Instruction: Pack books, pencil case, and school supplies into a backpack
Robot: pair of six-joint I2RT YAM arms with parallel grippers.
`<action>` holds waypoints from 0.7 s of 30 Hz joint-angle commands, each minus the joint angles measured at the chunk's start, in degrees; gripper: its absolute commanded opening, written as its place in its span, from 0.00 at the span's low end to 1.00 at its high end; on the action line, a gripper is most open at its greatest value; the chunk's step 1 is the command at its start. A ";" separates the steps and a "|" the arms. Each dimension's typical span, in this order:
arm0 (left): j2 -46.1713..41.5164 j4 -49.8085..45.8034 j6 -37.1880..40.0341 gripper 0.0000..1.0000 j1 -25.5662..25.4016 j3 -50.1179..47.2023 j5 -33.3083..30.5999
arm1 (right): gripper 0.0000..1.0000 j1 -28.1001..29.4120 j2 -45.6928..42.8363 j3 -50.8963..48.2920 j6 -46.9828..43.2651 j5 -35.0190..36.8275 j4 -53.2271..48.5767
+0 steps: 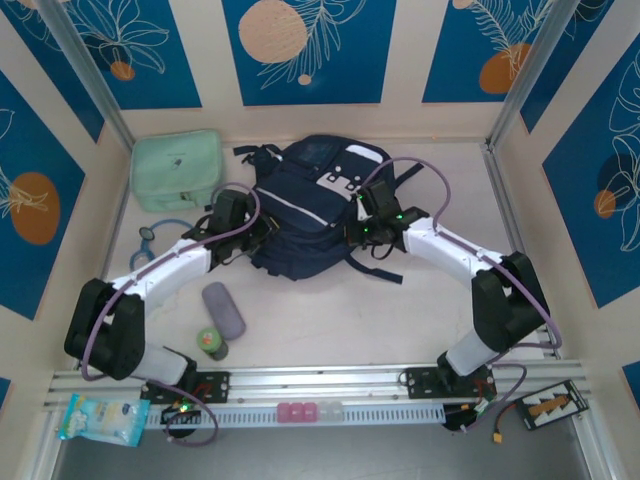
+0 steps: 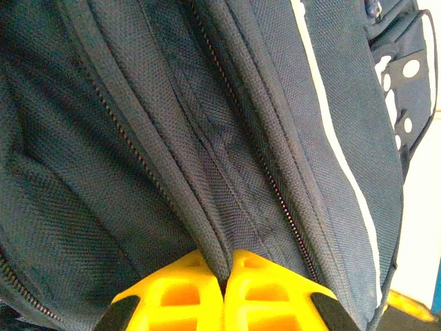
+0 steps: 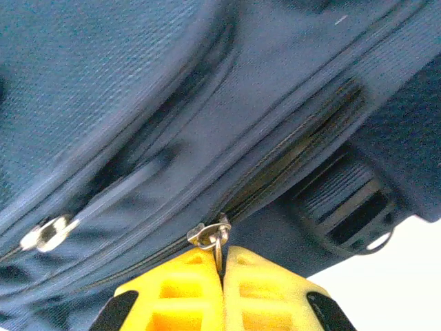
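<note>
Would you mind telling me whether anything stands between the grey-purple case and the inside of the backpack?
Yes: the backpack is only partly unzipped; the right hand pinches a zipper pull. The left forearm doesn't lie between the case and the bag.

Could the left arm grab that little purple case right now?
Probably, but not at once. The case lies uncovered on the table beside that arm. The left tool is shut on a fold of the backpack, so it must let go first.
</note>
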 commanded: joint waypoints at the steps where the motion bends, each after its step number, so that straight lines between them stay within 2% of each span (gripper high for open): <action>1: -2.08 -3.11 3.35 0.00 1.73 1.36 -1.32 | 0.00 -6.49 2.57 2.72 -2.73 1.26 -2.59; 9: -1.40 -3.90 5.24 0.00 1.66 2.31 2.28 | 0.00 -10.58 10.80 12.93 -5.06 7.79 -2.74; 11: -0.89 -3.07 5.43 0.00 1.71 2.68 3.66 | 0.03 -11.28 11.41 14.02 -4.98 9.39 -4.02; 13: -0.12 -1.30 5.02 0.00 1.68 2.85 5.44 | 0.12 -11.70 10.71 14.16 -4.31 9.42 -4.92; 16: 1.21 2.47 3.01 0.00 1.54 2.55 7.61 | 0.37 -11.28 6.70 11.92 -4.60 2.82 -4.17; 19: 2.54 6.77 0.50 0.00 0.97 2.17 9.00 | 0.51 -10.44 1.38 7.54 -4.27 -8.00 -0.34; 21: 3.26 7.71 -0.08 0.00 0.60 2.41 9.08 | 0.55 -9.94 -1.23 4.76 -2.01 -16.39 4.26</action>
